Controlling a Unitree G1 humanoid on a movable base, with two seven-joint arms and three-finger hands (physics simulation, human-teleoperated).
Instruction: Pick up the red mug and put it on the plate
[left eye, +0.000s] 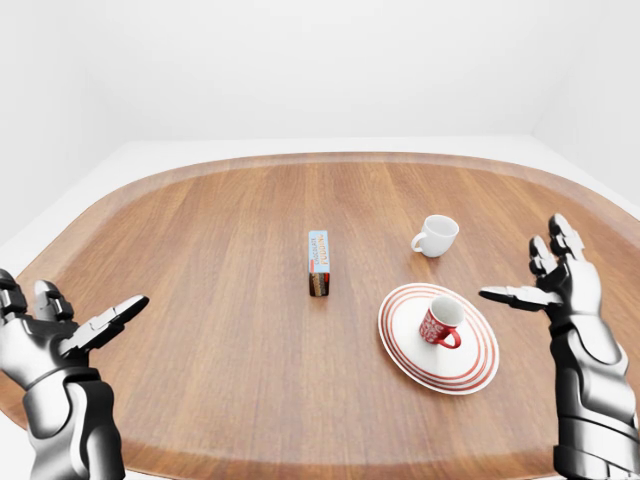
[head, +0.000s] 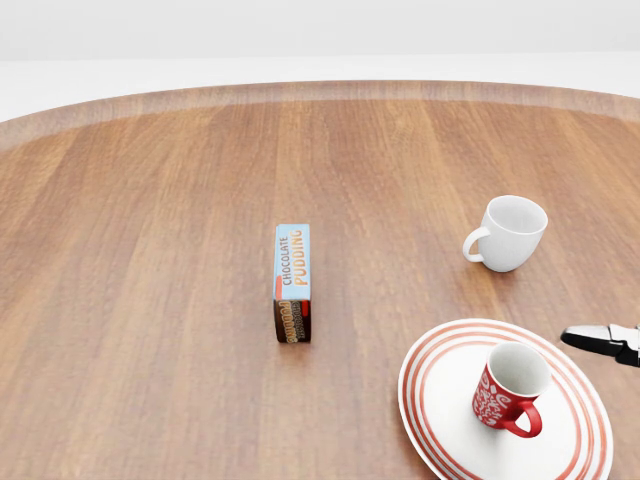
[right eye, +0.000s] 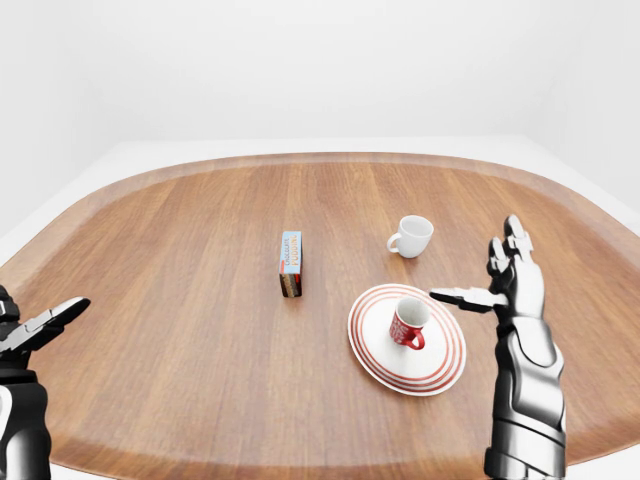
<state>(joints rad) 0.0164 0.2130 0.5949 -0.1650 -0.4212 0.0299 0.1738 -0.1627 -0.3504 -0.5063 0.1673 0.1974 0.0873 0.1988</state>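
The red mug with a white inside stands upright on the white plate with red rings, at the bottom right of the head view, handle toward the bottom. My right hand is raised to the right of the plate, fingers spread open, clear of the mug; only a fingertip shows at the head view's right edge. My left hand hovers open at the far left of the left-eye view, holding nothing.
A chocolate pudding box stands on its edge near the middle of the round wooden table. A white mug sits above the plate, handle to the left.
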